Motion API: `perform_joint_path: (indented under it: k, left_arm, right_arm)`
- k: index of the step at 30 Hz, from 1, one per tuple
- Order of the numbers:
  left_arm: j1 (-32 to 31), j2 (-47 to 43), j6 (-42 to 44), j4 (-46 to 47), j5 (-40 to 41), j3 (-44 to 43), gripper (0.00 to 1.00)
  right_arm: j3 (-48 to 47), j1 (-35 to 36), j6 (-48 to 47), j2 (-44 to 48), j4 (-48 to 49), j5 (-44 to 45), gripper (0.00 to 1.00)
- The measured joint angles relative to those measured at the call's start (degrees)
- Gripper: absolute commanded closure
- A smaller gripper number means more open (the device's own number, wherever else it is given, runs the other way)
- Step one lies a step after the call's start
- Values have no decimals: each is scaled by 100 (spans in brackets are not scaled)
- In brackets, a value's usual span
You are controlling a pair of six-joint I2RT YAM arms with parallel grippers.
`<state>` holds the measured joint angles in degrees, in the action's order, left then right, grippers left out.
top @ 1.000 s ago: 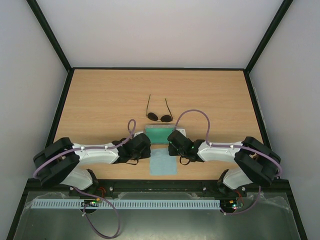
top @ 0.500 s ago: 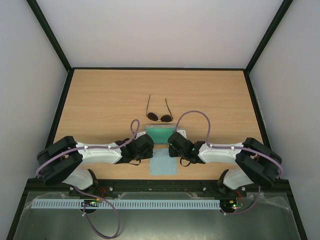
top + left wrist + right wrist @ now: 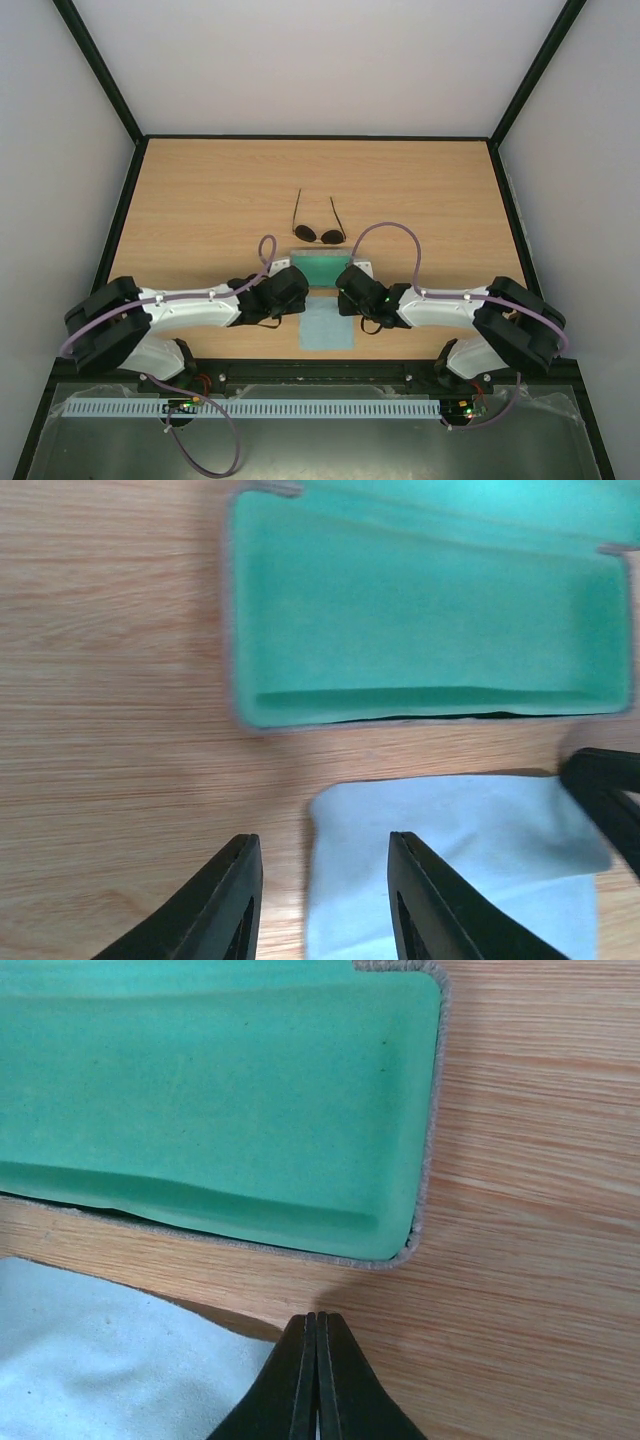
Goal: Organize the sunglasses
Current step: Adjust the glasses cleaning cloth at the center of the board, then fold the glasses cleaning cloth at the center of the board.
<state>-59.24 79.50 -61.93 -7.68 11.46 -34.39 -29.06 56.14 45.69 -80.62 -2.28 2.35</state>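
Note:
The sunglasses (image 3: 318,232) lie on the wood table beyond the case, lenses toward me, temple arms pointing away; they show only in the top view. The open case (image 3: 318,268) shows its teal inside (image 3: 430,620) (image 3: 200,1090). The light blue cloth (image 3: 327,324) lies in front of it (image 3: 450,860) (image 3: 100,1360). My left gripper (image 3: 325,845) is open, low over the cloth's left edge, holding nothing. My right gripper (image 3: 317,1318) is shut on the cloth's far right corner, just in front of the case's near right corner.
Black frame rails (image 3: 128,215) border the table on the left, right and back. The near edge holds the arm bases and a white cable strip (image 3: 250,408). Both arms (image 3: 190,308) (image 3: 440,305) reach inward low over the table's front.
The left arm has shifted a little to the right toward the cloth, then settled slightly back. The right arm has barely moved. The sunglasses, case and cloth have not moved.

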Motion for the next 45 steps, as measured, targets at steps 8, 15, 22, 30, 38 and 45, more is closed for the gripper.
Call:
perform_joint_path:
  k: [8,15,22,30,38,45]
  left_arm:
    - [-214,599,48,133,-55,-411,71]
    - [-306,879,98,50,4,-474,70]
    - [-348,879,101,-85,131,-498,65]
    - [-387,876,107,-229,332,-540,58]
    - [-387,1021,144,-334,531,-654,67]
    - [-387,1189,195,-184,706,-706,79]
  right_arm:
    - [0,13,0,48,-94,-2,96]
    - [4,15,2,138,-262,-17,96]
    - [7,15,2,155,-304,-26,87]
    - [11,22,22,192,-302,-68,76]
    - [11,52,22,203,-308,-57,76]
    - [-4,107,46,203,-372,24,71]
